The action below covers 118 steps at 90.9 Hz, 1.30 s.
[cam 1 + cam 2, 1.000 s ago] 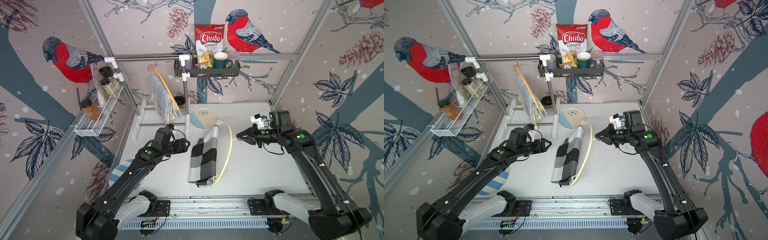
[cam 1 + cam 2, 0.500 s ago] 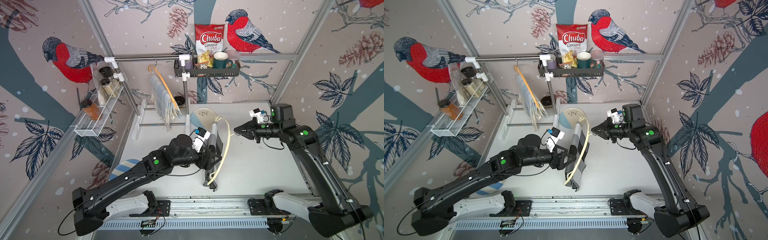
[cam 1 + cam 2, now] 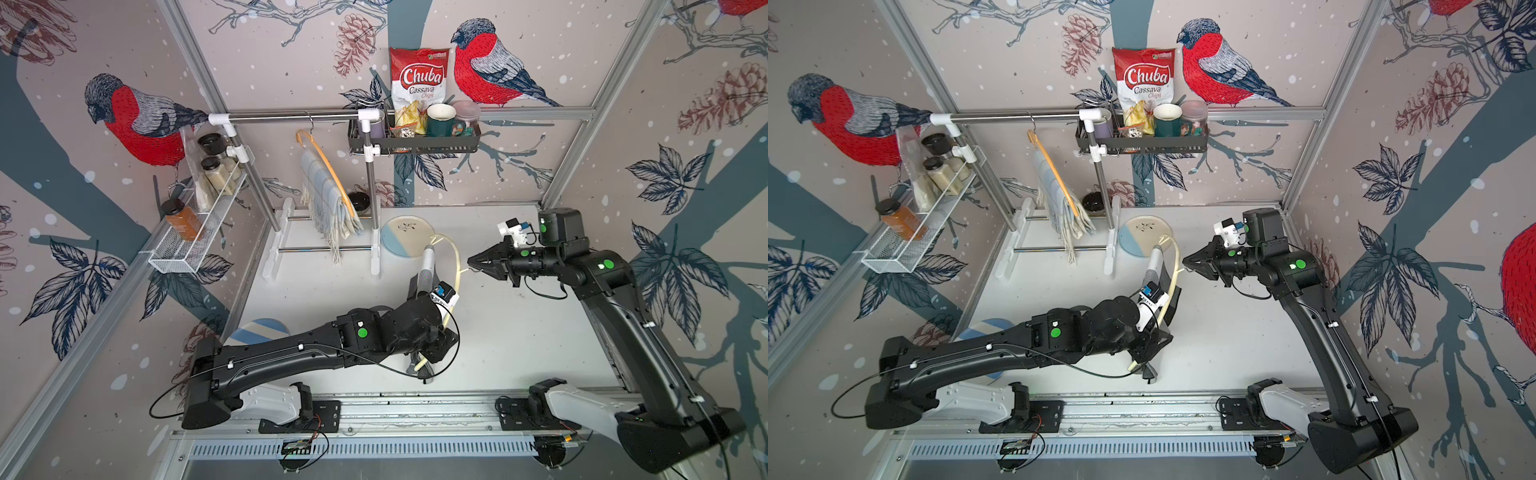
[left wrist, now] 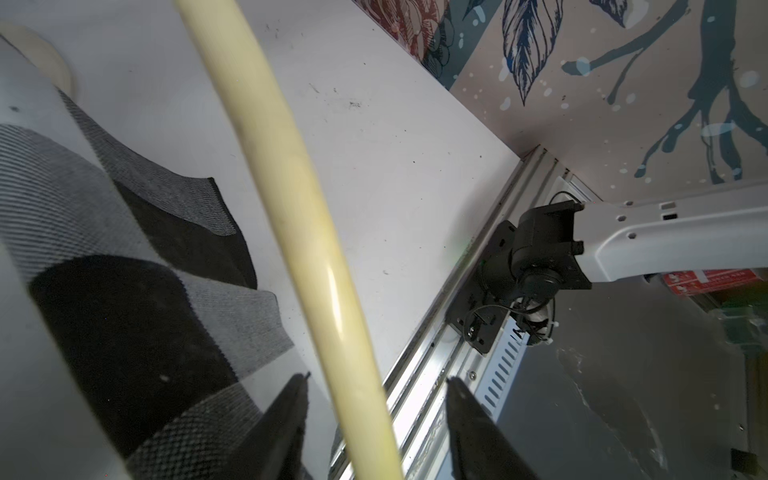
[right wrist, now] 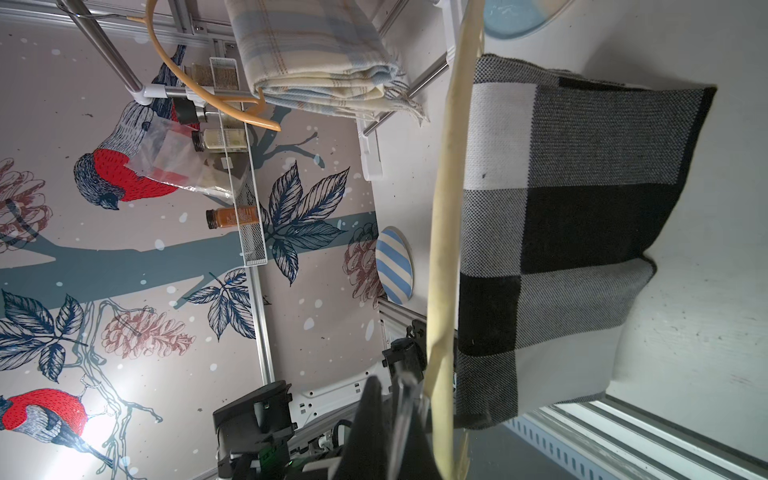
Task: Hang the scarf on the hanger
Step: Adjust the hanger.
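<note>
Moved: our left gripper (image 4: 378,376), in from nine o'clock, straddles hanger (image 4: 291,187), jaws parted.
Right gripper (image 3: 471,262): clamped on hanger's hook.
Scarf (image 5: 561,228): draped over hanger, centre.
Basket (image 3: 415,145), twelve o'clock: chips bag (image 3: 419,79), mug (image 3: 441,120).
Table (image 3: 519,332): white.

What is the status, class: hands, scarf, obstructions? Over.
Right hand shut on cream hanger. Left hand open, astride it. Checked scarf hanging along it. Rail holds orange hanger, pale plaid scarf.

Scarf (image 3: 425,272) largely behind left arm (image 3: 291,353)
</note>
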Tool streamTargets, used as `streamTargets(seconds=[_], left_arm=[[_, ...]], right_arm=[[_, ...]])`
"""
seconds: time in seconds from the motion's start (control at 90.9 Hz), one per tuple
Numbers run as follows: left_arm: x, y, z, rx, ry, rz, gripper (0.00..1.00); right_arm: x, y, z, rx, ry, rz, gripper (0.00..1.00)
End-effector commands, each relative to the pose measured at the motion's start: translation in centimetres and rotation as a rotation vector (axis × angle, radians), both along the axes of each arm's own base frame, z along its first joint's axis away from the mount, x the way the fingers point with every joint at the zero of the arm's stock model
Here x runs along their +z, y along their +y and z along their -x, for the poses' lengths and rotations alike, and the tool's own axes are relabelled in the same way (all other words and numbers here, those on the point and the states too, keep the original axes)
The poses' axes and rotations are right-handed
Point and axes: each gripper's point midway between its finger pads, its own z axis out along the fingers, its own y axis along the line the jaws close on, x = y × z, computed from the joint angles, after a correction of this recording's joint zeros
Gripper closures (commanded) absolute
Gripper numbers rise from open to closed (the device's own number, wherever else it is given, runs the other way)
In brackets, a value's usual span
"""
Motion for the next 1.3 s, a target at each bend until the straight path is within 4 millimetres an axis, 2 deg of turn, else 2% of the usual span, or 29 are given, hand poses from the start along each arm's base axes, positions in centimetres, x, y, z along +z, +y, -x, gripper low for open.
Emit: streamTargets(seconds=[0.0, 0.198, 0.396, 0.429, 0.462, 0.517, 0.55, 0.649, 0.726, 0.814, 0.858, 0.913, 1.045, 1.133, 1.199, 1.287], left_arm=[[-0.5, 2.2, -2.1, 0.185, -0.133, -0.131, 0.69], [-1.4, 1.4, -1.9, 0.225, -0.19, -0.206, 0.76], [-1.0, 2.3, -2.5, 0.275, -0.246, -0.283, 0.83], [-0.9, 2.2, -2.5, 0.272, -0.249, -0.285, 0.88], [-0.8, 2.2, -2.4, 0.267, -0.249, -0.282, 0.99], [-0.6, 2.0, -2.2, 0.257, -0.245, -0.27, 1.0], [-0.3, 1.9, -2.1, 0.253, -0.241, -0.254, 1.0], [1.3, 1.8, -1.9, 0.241, -0.229, -0.192, 1.0], [3.2, 2.2, -2.0, 0.252, -0.219, -0.132, 1.0], [5.0, 2.8, -2.4, 0.281, -0.171, -0.039, 1.0], [5.9, 3.2, -2.6, 0.291, -0.134, 0.021, 1.0], [6.7, 3.5, -2.8, 0.292, -0.095, 0.1, 1.0], [8.4, 5.1, -3.4, 0.328, -0.064, 0.209, 1.0], [10.0, 5.9, -3.8, 0.365, -0.066, 0.284, 1.0], [11.0, 6.3, -4.1, 0.395, -0.07, 0.338, 1.0], [12.3, 6.5, -4.6, 0.435, -0.074, 0.402, 1.0]], right_arm=[[1.0, 0.4, -0.3, 0.024, -0.059, -0.023, 1.0], [1.2, 0.5, -0.5, 0.025, -0.062, -0.027, 1.0], [1.0, 0.5, -0.7, 0.024, -0.062, -0.021, 1.0], [0.9, 0.6, -0.8, 0.024, -0.061, -0.021, 1.0], [0.9, 0.6, -0.8, 0.024, -0.061, -0.021, 1.0], [1.0, 0.6, -0.9, 0.025, -0.066, -0.022, 1.0], [1.2, 0.7, -1.0, 0.027, -0.078, -0.025, 0.91], [2.6, 0.7, -1.3, 0.045, -0.17, -0.029, 0.45], [5.0, 0.1, -1.7, 0.051, -0.33, -0.018, 0.24], [8.4, -1.6, -2.2, -0.013, -0.568, -0.001, 0.01], [10.2, -2.8, -1.9, -0.073, -0.703, 0.01, 0.0], [11.4, -3.9, -1.5, -0.134, -0.825, 0.022, 0.0], [12.2, -4.2, -0.2, -0.122, -0.925, 0.002, 0.0], [11.5, -3.5, 1.0, -0.072, -0.981, -0.029, 0.0], [10.0, -2.7, 2.2, -0.017, -1.021, -0.043, 0.03], [7.1, -1.6, 4.2, 0.058, -1.067, -0.031, 0.08]])
